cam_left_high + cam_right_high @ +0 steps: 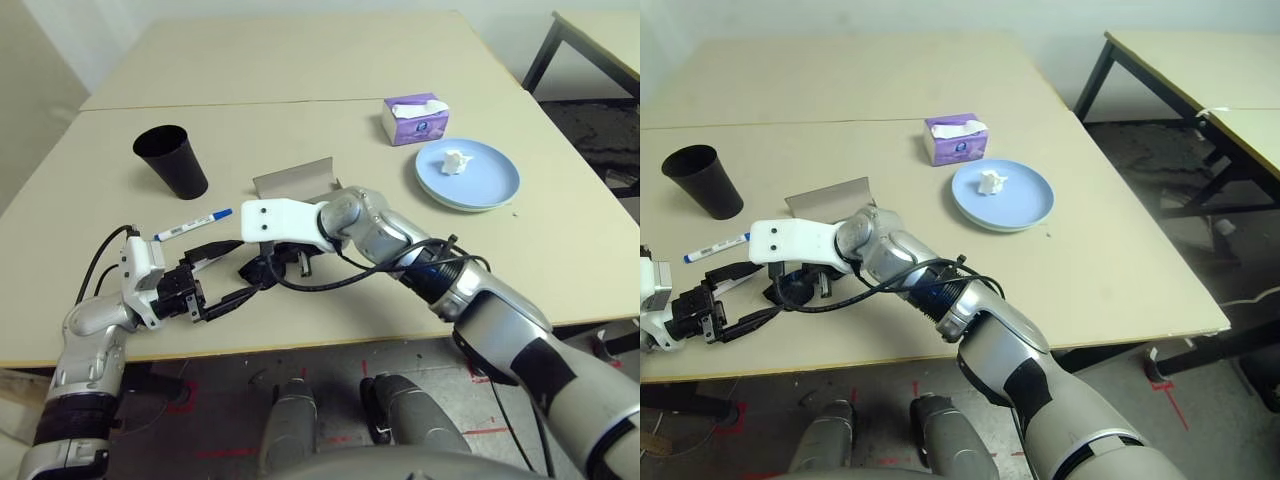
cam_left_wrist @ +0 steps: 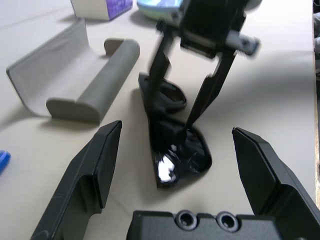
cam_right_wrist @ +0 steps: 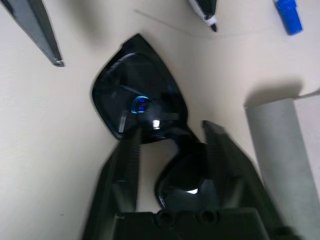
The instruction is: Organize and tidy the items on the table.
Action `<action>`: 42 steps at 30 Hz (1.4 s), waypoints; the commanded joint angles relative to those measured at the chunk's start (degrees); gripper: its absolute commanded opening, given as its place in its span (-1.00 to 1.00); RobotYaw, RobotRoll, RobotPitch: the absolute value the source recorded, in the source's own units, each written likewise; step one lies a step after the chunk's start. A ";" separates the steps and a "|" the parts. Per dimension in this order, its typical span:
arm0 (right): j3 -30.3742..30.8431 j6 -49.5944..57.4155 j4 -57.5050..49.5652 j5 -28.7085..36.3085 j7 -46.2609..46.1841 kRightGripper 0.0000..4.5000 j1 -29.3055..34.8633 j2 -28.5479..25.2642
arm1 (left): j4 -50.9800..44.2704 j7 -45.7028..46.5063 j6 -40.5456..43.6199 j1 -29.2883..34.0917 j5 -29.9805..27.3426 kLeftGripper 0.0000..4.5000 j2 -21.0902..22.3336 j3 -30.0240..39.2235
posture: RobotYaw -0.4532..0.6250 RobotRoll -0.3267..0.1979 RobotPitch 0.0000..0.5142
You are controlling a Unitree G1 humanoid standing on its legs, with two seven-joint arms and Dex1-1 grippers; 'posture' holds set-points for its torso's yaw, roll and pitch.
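Where the pale beige desk (image 1: 560, 260) runs toward its near edge, black sunglasses (image 3: 137, 95) are seen lying flat, glossy dark lenses catching small highlights. The right gripper (image 2: 177, 107) is set over them with its jaws parted, one thin black finger on each side of the frame at the bridge; whether the fingers touch it cannot be told. The left gripper (image 1: 225, 285) is held level just beside the sunglasses, toward the desk's left edge, its jaws spread wide and empty. Behind the sunglasses, a grey glasses case (image 2: 75, 80) is laid open, its matte felt-like lid curved upward and its rounded body beside it. A white marker pen with a blue cap (image 1: 192, 226) lies close by, toward the left edge, and a black tapered cup (image 1: 172, 160) stands upright further back. Near the right edge, a crumpled white tissue (image 1: 455, 160) rests on a smooth light-blue plate (image 1: 495, 180), with a purple tissue box (image 1: 415, 118) just behind.
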 commanded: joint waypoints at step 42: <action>2.42 10.56 -5.09 -2.84 15.03 0.99 -9.86 1.25 | -0.67 0.36 1.51 -1.41 0.99 1.00 0.14 -1.11 | -0.18 0.25 -0.43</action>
